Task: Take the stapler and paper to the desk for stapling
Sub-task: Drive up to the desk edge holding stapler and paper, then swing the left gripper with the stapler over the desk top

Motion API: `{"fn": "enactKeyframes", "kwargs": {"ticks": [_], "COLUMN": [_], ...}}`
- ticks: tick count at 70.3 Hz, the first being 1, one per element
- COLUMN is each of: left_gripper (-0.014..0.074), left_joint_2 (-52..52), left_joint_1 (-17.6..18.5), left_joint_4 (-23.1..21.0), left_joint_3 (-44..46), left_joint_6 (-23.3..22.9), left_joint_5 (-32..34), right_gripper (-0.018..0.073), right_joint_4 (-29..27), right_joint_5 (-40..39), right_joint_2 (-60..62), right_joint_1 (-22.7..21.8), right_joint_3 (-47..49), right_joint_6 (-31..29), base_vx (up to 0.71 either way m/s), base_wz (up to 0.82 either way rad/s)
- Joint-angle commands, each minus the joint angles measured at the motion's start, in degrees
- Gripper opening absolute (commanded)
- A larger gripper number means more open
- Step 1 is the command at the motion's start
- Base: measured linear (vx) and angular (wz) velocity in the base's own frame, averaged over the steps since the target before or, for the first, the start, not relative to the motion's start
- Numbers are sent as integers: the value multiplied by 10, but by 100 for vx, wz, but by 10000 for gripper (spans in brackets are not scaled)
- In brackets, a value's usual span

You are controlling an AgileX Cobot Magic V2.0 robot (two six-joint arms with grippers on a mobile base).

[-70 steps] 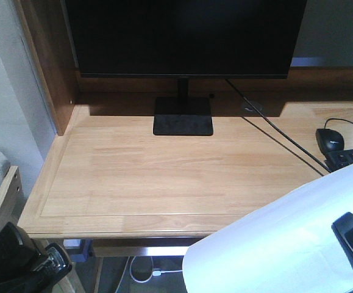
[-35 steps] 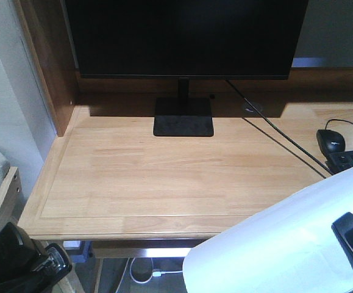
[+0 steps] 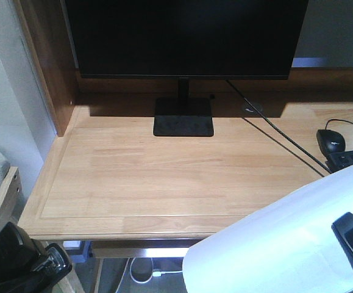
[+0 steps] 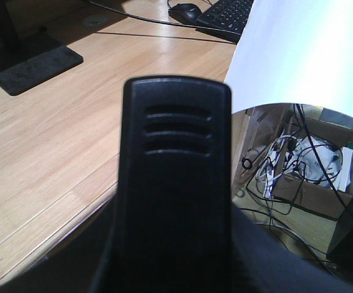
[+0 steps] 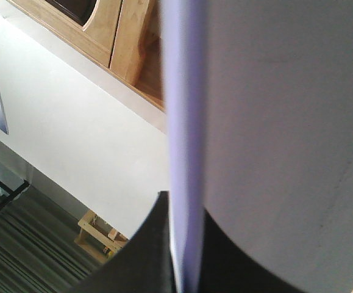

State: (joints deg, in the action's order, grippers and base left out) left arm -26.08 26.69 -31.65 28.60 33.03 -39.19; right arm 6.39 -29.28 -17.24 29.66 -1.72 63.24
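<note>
We are carrying both things to the desk [image 3: 164, 177], and neither one lies on it yet. Our left gripper [image 3: 24, 262] is squeezed tight on the stapler [image 4: 176, 183], low by the front left corner. Our right gripper [image 5: 185, 256] pinches the edge of the paper [image 3: 286, 244], up in the air at the front right. Next, we think, both must go over the wood and down.
</note>
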Motion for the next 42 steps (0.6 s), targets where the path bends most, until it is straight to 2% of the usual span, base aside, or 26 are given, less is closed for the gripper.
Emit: {"fn": "enactKeyframes", "kwargs": {"ticks": [1, 12, 18, 33, 42], "left_gripper": [-6, -6, -6, -6, -6], "left_joint_2": [-2, -12, -39, -170, -280], "left_joint_1": [1, 1, 1, 1, 1], "left_joint_4": [-24, -23, -8, -4, -4], "left_joint_3": [18, 22, 39, 144, 223], "left_joint_6": [-1, -5, -5, -5, -5], "left_joint_5": [65, 95, 97, 106, 74], "right_gripper": [-6, -6, -6, -6, -6], "right_joint_4": [4, 4, 4, 4, 4], "right_joint_5": [-44, -44, -44, -44, -44], "right_joint_2": [-5, -5, -5, -5, -5], "right_joint_1": [2, 2, 2, 2, 2], "right_joint_3": [-1, -1, -1, -1, -1], "right_joint_6": [-8, -8, -8, -8, -8], "base_vx": [0, 0, 0, 0, 0], "base_wz": [0, 0, 0, 0, 0]}}
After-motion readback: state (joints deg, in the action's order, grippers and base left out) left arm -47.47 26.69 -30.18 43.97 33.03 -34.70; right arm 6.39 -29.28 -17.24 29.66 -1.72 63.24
